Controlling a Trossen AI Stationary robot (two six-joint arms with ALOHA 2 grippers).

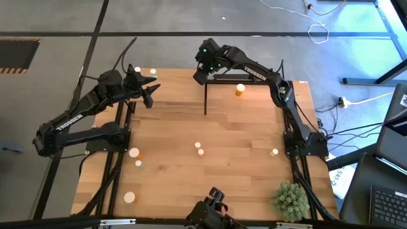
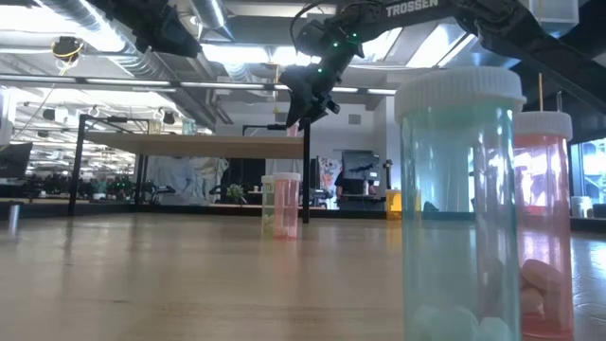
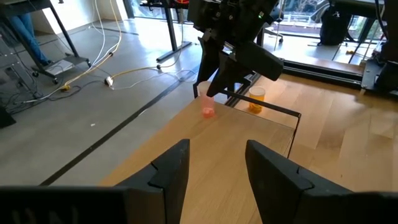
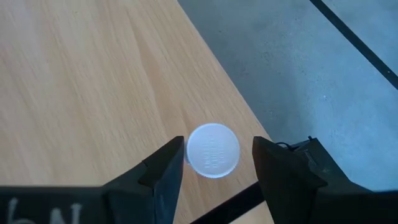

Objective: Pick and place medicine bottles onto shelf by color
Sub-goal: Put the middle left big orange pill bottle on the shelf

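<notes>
A reddish medicine bottle (image 3: 207,109) with a white cap (image 4: 212,150) stands upright on its base at the far right corner of the shelf (image 1: 257,97). My right gripper (image 1: 201,74) hovers over it, open and pointing steeply down. One finger stands on either side of the cap, and a gap shows on both sides. An orange bottle (image 1: 240,90) stands farther right on the table. My left gripper (image 1: 150,95) waits open at the table's far left, raised, with nothing between its fingers (image 3: 174,168).
Loose bottles stand about: two at the far left (image 1: 137,70) on the shelf, and on the table three near the left edge (image 1: 134,152), two at the middle (image 1: 199,148) and one at the right (image 1: 275,152). A spiky green plant ball (image 1: 290,198) sits at the near right. Black shelf posts (image 1: 205,98) stand close by.
</notes>
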